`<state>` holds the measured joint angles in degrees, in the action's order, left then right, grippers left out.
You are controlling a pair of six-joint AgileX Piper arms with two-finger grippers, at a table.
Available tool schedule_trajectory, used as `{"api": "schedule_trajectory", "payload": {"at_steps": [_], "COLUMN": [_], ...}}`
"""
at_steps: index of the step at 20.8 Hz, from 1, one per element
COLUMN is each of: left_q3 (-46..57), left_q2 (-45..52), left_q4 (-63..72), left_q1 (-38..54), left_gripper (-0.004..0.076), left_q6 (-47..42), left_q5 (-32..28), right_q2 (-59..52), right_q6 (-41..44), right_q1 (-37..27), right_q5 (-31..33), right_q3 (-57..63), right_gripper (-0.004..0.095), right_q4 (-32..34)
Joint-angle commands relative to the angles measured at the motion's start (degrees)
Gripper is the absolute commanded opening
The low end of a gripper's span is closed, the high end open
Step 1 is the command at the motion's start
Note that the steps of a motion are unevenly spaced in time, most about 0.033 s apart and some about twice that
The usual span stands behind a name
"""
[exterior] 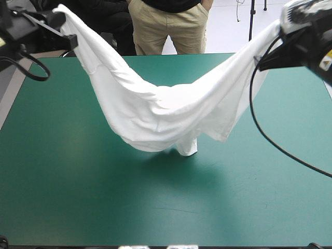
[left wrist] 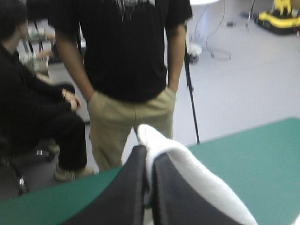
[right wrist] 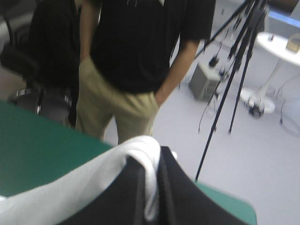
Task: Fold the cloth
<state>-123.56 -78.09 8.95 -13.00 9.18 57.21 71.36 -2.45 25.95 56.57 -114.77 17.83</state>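
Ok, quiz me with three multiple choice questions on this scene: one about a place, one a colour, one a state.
1. Where does the T-shirt sag lowest? A. over the near edge B. over the table's middle C. beyond the far edge
2. What colour is the table cover? A. brown B. red C. teal-green
3. How do both arms' jaws stand? A. shut on the T-shirt B. wide open C. one open, one shut
Answers: B, its white belly dips at the centre; C, teal-green surrounds the cloth; A, each wrist view shows cloth pinched between them.
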Motion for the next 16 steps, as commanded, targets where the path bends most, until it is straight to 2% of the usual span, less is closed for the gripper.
{"api": "schedule_trajectory", "payload": {"at_steps": [1,6,10,11,13,16], "left_q3": [-7.44,-19.61,-24.13,-23.75,-19.19,-4.99], "left_q2": [1.64,1.64,2.11,2.23,3.93,8.1], "left_q4": [3.34,11.91,11.91,11.12,7.46,6.46], "left_q1": [-0.16,-0.16,-0.16,-0.16,-0.16,-0.16], "left_gripper": [-0.0018,-0.0018,-0.0018,-0.0018,-0.0018,-0.0018], "left_q6": [0.78,6.21,6.35,6.35,5.65,5.07], "left_q5": [-7.14,-14.98,-13.89,-12.4,-5.11,-3.98], "right_q2": [-1.26,-0.21,0.32,0.19,-0.31,-2.97], "right_q6": [-2.21,-4.41,-5.85,-5.85,-3.95,-1.54], "right_q1": [-0.32,-0.32,-0.32,-0.32,-0.32,-0.32], "right_q5": [-10.23,-15.82,-15.52,-14.02,-6.28,-4.31], "right_q3": [-7.44,-19.04,-22.45,-22.45,-21.97,-13.74], "right_gripper": [-0.0018,-0.0017,-0.0017,-0.0017,-0.0017,-0.0017], "right_q4": [1.01,-2.04,-2.88,-2.88,-3.04,-1.63]}}
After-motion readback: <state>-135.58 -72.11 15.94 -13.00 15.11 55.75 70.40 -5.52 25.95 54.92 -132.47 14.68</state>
